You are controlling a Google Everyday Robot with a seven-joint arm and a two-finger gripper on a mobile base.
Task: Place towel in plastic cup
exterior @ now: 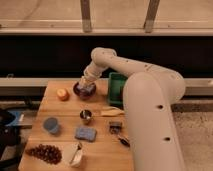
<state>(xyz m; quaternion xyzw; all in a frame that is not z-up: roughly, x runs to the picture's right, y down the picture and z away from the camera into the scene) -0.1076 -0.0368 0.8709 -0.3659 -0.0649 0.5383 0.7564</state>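
On the wooden worktop [102, 150] below a dark window wall, the pincer [86, 84] is pressed together above the dark purple bowl [76, 90] at the far edge, well apart from the short blue-grey plastic cup [50, 125] at the near left.

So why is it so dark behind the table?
Camera view: the band behind the table is in deep shadow, the wooden top and white arm are well lit; the gripper, shut, is over the purple bowl, whose inside looks dark.
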